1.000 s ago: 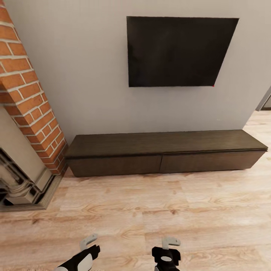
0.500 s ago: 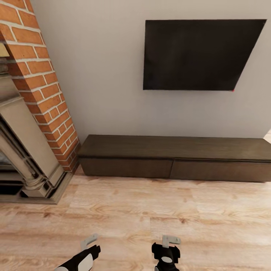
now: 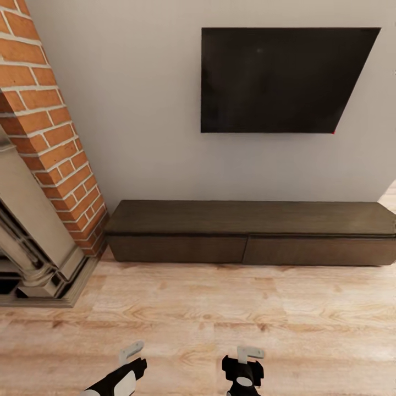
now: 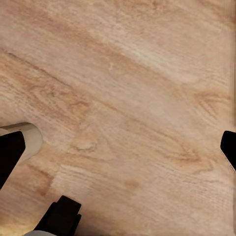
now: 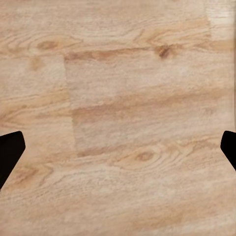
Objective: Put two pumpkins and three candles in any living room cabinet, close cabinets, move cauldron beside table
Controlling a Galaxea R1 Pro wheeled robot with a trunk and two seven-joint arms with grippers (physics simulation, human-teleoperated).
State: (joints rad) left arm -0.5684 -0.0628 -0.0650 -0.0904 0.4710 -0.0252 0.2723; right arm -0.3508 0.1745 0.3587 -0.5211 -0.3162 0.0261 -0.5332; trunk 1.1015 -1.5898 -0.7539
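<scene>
The cabinet (image 3: 250, 234) stands against the grey wall (image 3: 137, 110), long and low, dark brown. Its two flat fronts sit flush and shut, meeting at a seam near the middle. Its top is bare wood. A black screen (image 3: 283, 80) hangs on the wall above it, over the right part of the unit.

To the left of the cabinet rises the red-brick fireplace (image 3: 49, 137), its corner just beside the cabinet's left end. A beige stone surround (image 3: 33, 242) with moulded steps sits at the foot of the brick, on a low plinth.

Light plank floor (image 3: 220, 308) runs from the cabinet to the robot. Both arms hang low at the near edge of the head view, well apart from the cabinet. The left tool (image 3: 131, 355) shows a pale finger above a black and white wrist. The right tool (image 3: 248, 356) shows a pale finger above a black wrist.

In the left wrist view, the left tool's (image 4: 123, 142) dark fingertips sit at opposite edges with only floor between them, so its jaws are spread and hold nothing. In the right wrist view, the right tool (image 5: 118, 147) stands likewise: black fingertips (image 5: 10, 152) far apart, bare planks between.
</scene>
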